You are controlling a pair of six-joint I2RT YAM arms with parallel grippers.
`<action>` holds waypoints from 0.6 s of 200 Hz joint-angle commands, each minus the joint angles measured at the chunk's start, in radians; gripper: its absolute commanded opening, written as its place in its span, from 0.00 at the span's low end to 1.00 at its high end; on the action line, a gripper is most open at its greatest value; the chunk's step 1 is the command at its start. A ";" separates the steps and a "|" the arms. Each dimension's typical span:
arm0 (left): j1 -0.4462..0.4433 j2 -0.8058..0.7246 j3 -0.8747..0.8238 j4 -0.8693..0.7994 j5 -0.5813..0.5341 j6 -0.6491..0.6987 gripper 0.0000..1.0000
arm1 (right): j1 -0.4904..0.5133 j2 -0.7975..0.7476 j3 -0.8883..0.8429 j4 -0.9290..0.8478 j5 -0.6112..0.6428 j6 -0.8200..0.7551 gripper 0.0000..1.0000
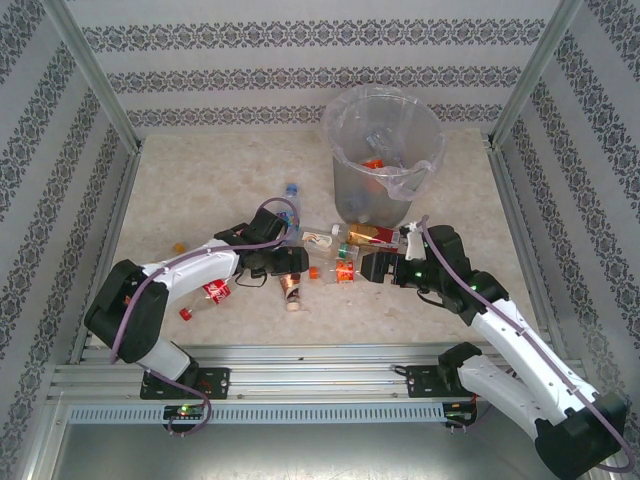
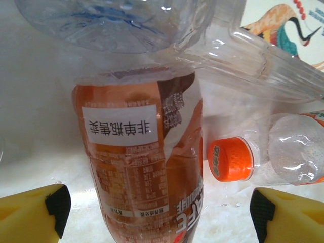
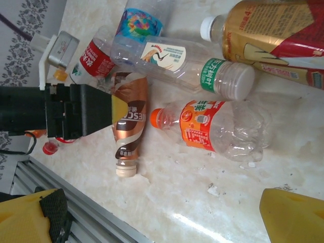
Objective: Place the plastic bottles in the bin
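- Tool on the left arm (image 2: 157,215): wide apart, straddling a brown coffee bottle (image 2: 142,167) on the worktop (image 2: 30,126), sides not touching it.
- Tool on the right arm (image 3: 162,217): wide, holding nothing, near an orange-capped bottle (image 3: 217,129).
- Grey bin (image 1: 352,195) stands just beyond.

The far-left part of the bench (image 1: 200,180) lies mostly bare, broken by a blue-capped bottle (image 1: 291,190) and a small orange piece (image 1: 179,247); a hand could pass there freely. The bin (image 1: 350,190) stands at the far centre-right, its mouth open from above, with bare bench to its right. Between the left hand (image 1: 298,265) and the right hand (image 1: 365,268) bottles lie crowded. A brown-labelled bottle (image 2: 142,167) sits between the left hand's spread fingers (image 2: 35,212) with a gap on each side. An orange-capped bottle (image 2: 283,152) lies just to its right, and clear bottles (image 2: 116,25) block the way ahead. In front of the right hand, bare bench leads up to the orange-capped bottle.
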 commanded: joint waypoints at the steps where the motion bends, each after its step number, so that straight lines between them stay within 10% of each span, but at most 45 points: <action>1: 0.015 0.026 0.021 0.015 0.009 0.012 0.90 | 0.011 -0.009 0.002 0.027 0.022 0.023 0.98; 120: 0.017 0.104 0.055 0.057 -0.008 -0.023 0.75 | 0.053 -0.014 -0.064 0.075 0.006 0.028 0.98</action>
